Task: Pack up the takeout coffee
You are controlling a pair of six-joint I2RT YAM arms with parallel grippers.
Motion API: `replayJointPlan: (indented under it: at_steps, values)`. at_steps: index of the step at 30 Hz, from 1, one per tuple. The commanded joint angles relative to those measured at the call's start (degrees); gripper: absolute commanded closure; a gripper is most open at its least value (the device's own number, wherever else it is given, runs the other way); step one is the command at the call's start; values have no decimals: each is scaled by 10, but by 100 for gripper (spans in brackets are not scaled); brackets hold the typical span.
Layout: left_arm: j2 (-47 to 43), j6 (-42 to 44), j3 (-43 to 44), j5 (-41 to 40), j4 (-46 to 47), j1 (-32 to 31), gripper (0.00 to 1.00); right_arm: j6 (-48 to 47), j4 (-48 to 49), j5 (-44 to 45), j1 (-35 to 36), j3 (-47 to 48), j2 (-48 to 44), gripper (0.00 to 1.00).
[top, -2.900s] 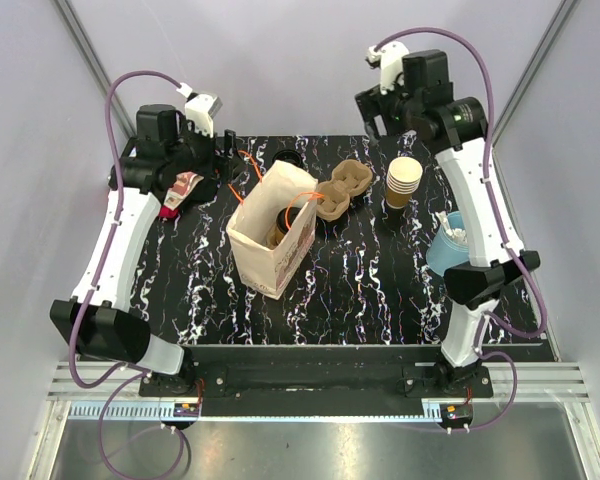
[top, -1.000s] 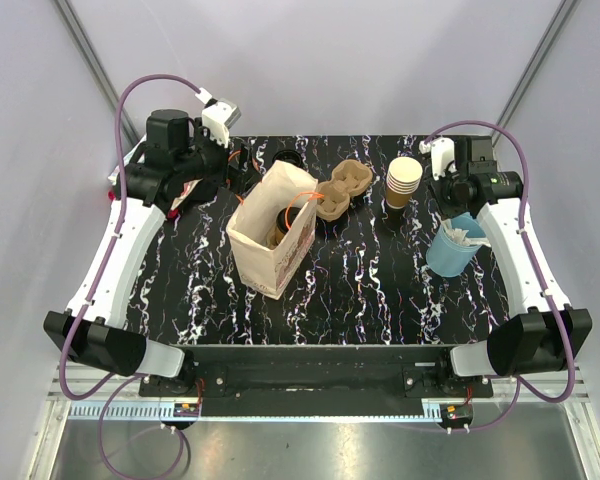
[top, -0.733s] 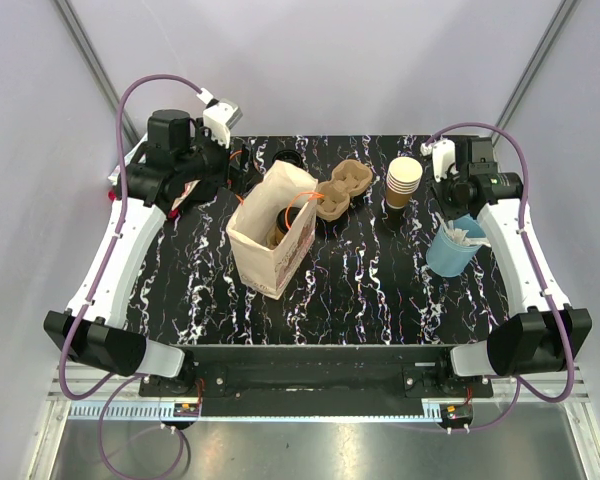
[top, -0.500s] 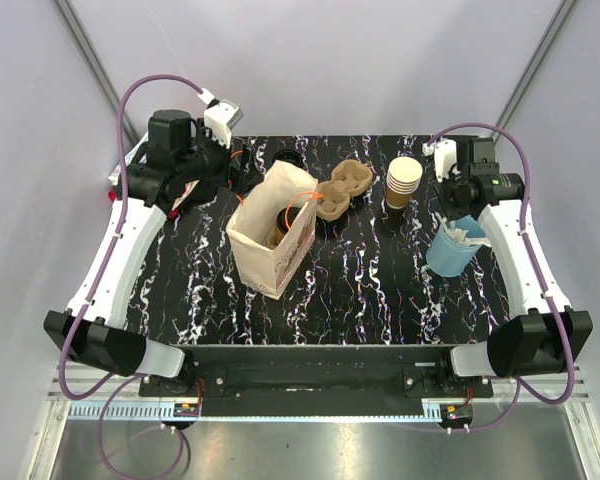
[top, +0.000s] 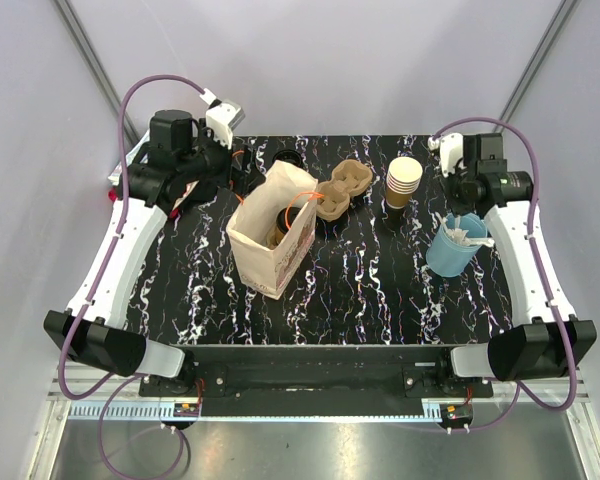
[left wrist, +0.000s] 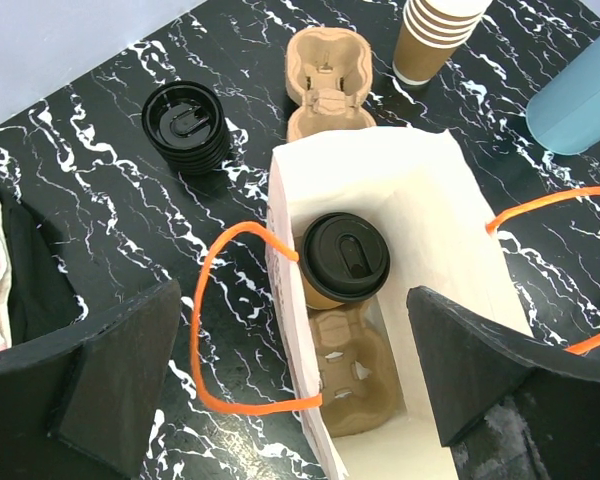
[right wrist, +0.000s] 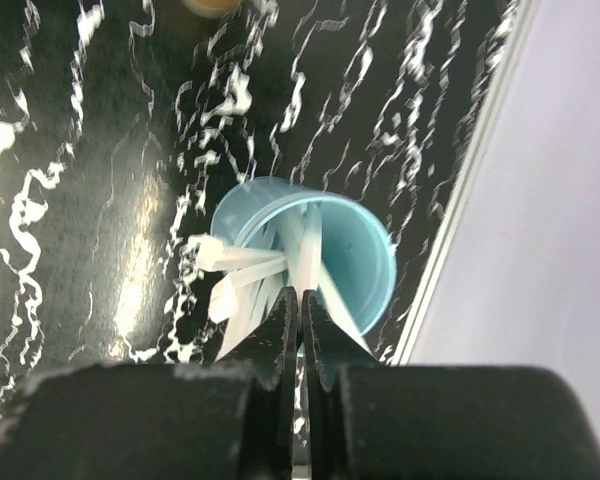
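Inside the paper bag (left wrist: 420, 190): takeout coffee (left wrist: 344, 258), brown kraft cup, black lid
Left fingers (left wrist: 120, 370): wide apart
Right fingers (right wrist: 280, 340): pressed together

light: bright, even, overhead | shadows: soft, short beside the bag (top: 285, 262) | glare: pale sheen on table (right wrist: 130, 290), small glints on coffee (left wrist: 344, 258) lid | blur: right wrist view streaked, blue cup (right wrist: 365, 250) soft | top, left wrist views: sharp

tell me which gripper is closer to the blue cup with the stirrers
Right. The right gripper sits directly above the light blue cup, shut over its stirrers. The left gripper is far across the table, open above the paper bag.
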Motion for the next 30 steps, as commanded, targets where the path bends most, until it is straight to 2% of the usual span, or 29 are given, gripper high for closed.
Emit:
replayJointPlan:
  at_steps: [1,6,13,18,24,30]
  values:
    - [-3,10,0,18,26,-10,1,1,-2,10,-4,86,-20,99]
    - [0,18,5,20,21,-18,1,12,-10,-3,-3,183,-10,100]
    - [7,20,20,16,17,-20,1,29,-50,-129,0,337,28,100]
    - [12,22,35,13,3,-20,1,20,-56,-154,31,439,58,100]
    - [13,46,74,-6,-31,-19,1,5,-70,-148,131,549,114,100]
    - [36,43,153,-17,-76,21,1,4,-45,-162,248,586,148,100]
